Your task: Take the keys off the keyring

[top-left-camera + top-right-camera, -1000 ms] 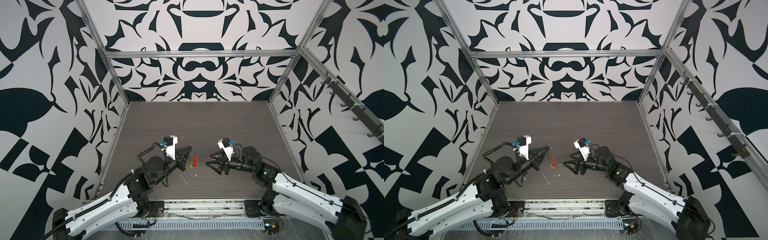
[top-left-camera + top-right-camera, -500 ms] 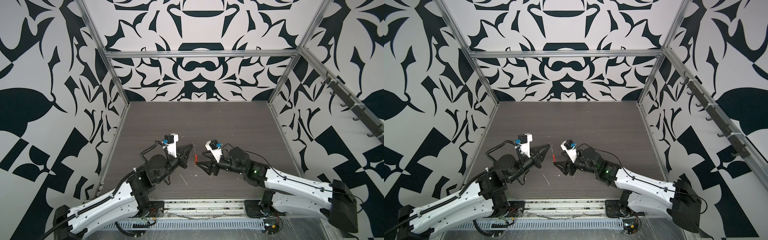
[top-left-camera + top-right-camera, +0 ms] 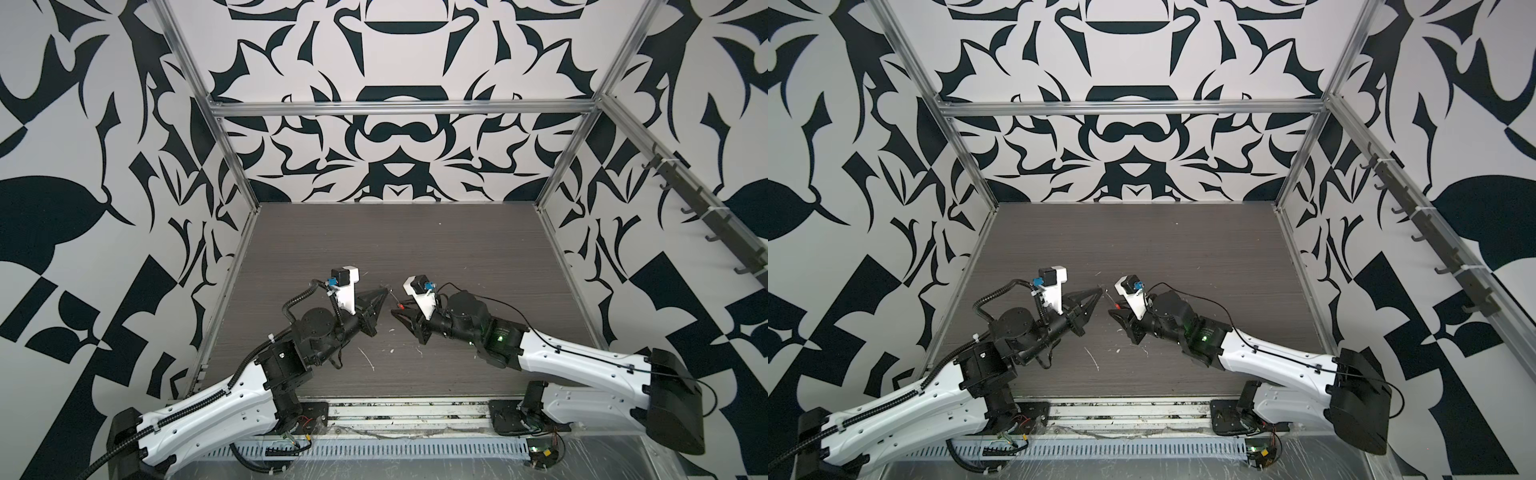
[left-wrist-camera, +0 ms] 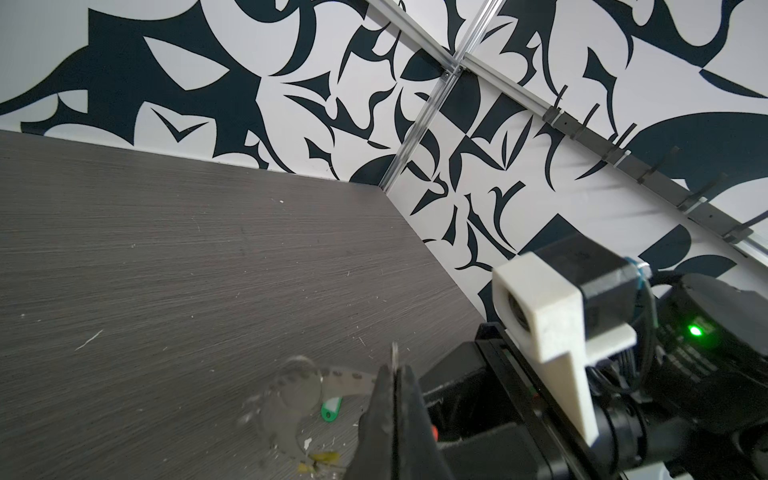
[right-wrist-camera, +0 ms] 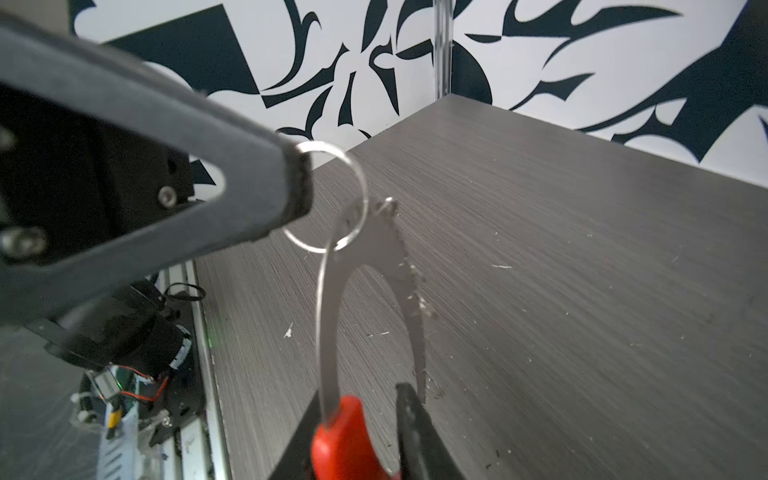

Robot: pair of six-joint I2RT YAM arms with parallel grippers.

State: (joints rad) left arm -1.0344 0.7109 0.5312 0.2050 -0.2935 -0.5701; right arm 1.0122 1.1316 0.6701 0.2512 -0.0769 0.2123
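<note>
Since a second back my right gripper [image 3: 398, 311] has moved in a little from the right. It now sits tip to tip with the left gripper [image 3: 385, 289], its jaws drawn in from wide. They meet over the front middle of the table [image 3: 415, 241], well apart from either side wall. Open grey board runs behind them to the back wall, and the table's front edge is near, under my forearms.

My left jaws are pressed flat together on a small ring [image 5: 366, 195] of thin bright wire, which sticks out past the tips. The keyring [image 5: 328, 332] hangs from that ring as a thin silvery arc and runs down into its red sleeve [image 5: 343, 436], a smooth rounded tube. That sleeve sits between the right fingers [image 5: 415, 428], black wedges narrowed in on it; there is still space beside it and it is not yet pinched. Beside the arc hangs a blurred strip [image 5: 409, 299] with a toothed edge, and I cannot tell whether it is a key blade.

From the left wrist the keys [image 4: 296, 384] show only as a silvery smear just past the fingertips. A green tag [image 4: 331, 409] and a yellow tag [image 4: 322, 457] are near it, over the table; whether they hang or lie I cannot tell. The board is matt, dark and fine-grained, dotted with white flecks [image 3: 368, 361].
</note>
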